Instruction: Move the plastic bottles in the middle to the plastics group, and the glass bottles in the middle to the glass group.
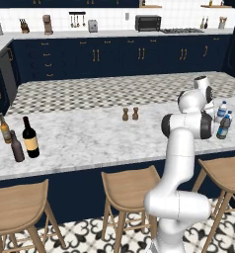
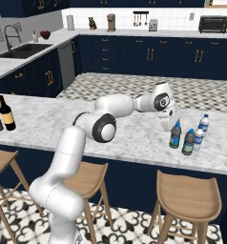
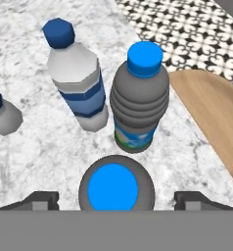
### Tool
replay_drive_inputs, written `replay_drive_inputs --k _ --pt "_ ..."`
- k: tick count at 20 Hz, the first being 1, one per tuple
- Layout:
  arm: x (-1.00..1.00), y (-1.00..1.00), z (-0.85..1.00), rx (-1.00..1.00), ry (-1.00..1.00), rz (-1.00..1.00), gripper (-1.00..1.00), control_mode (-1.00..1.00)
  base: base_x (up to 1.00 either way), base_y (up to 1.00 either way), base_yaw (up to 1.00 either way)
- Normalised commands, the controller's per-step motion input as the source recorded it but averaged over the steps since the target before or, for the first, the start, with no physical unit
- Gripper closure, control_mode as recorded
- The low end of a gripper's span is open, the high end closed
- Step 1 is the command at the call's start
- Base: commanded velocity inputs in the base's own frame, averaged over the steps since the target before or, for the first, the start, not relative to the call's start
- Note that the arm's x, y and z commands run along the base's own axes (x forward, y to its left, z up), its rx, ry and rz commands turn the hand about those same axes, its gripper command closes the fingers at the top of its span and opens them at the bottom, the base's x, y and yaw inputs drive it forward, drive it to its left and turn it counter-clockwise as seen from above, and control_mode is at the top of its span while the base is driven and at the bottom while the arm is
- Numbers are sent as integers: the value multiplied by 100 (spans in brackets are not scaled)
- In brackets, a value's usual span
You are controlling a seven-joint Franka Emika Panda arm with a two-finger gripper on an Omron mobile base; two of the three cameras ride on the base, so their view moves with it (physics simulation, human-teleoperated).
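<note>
My gripper (image 3: 116,201) hangs open just above a grey-tinted plastic bottle (image 3: 116,188), one dark fingertip (image 3: 40,201) on each side of its blue cap, with a gap on both sides. A second grey-tinted bottle (image 3: 139,100) stands right behind it. Two whitish water bottles of the plastics group (image 3: 75,78) (image 3: 2,112) stand close by. In the right base view the gripper (image 2: 171,123) is over the same cluster (image 2: 188,142) at the island's right end. At the far left, the tall wine bottle (image 1: 30,137) stands beside the amber bottle (image 1: 4,128) and the dark brown bottle (image 1: 17,147).
Two small brown shakers (image 1: 125,114) stand mid-island at its far edge. Wooden stools (image 1: 132,185) line the near side, one right below the bottle cluster (image 3: 214,117). The marble top (image 1: 90,138) between the two groups is bare but for the shakers.
</note>
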Motion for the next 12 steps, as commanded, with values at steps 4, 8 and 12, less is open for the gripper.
replay_drive_inputs --k 4,8,12 --pt "0 0 0 0 0 0 -100 -100 0 0 0" --pt "-3 14 12 -1 -1 0 -100 -100 0 0 0" --pt "-7 40 44 -5 0 0 -100 -100 0 0 0"
